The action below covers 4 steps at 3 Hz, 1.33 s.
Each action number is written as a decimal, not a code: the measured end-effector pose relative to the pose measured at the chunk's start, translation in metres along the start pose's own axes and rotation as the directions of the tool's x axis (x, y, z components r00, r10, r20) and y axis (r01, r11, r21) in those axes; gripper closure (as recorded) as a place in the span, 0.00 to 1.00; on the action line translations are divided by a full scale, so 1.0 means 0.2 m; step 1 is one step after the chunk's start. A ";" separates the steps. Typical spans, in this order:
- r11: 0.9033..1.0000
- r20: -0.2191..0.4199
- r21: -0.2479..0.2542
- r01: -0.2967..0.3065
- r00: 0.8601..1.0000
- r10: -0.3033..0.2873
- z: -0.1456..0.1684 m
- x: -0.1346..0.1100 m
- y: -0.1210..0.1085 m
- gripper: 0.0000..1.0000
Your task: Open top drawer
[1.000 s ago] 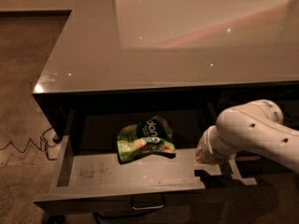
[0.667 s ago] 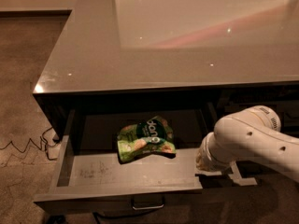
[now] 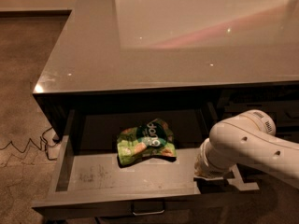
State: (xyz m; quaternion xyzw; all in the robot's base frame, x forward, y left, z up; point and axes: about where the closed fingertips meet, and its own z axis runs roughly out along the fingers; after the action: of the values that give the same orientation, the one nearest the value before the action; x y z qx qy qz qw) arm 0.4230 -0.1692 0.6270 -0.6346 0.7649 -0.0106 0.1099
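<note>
- The top drawer (image 3: 93, 175) sits in the lower left and centre of the frame, pulled well out from under the grey countertop (image 3: 187, 45), its scuffed grey floor exposed. Judged from that, the opening looks largely done.
- Its small metal handle (image 3: 148, 211) shows at the bottom edge, in the middle of the dark front, with nothing on it.
- The gripper (image 3: 236, 184) is at lower right, inside the drawer's right front corner and below the white arm (image 3: 247, 143). Whether it is released or clenched cannot be told, because the wrist covers much of it.
- A green snack bag (image 3: 145, 146) lies crumpled on the drawer floor near the back, close to centre, apart from the arm.
- A thin cable (image 3: 23, 146) zigzags over the floor at the left edge, well clear of the drawer.
</note>
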 end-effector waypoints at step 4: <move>0.999 0.006 -0.032 0.014 1.000 -0.014 0.04 0.01 0.14 1.00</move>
State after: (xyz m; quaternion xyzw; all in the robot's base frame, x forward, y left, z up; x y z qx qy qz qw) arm 0.3965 -0.1652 0.6139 -0.6416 0.7603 0.0025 0.1018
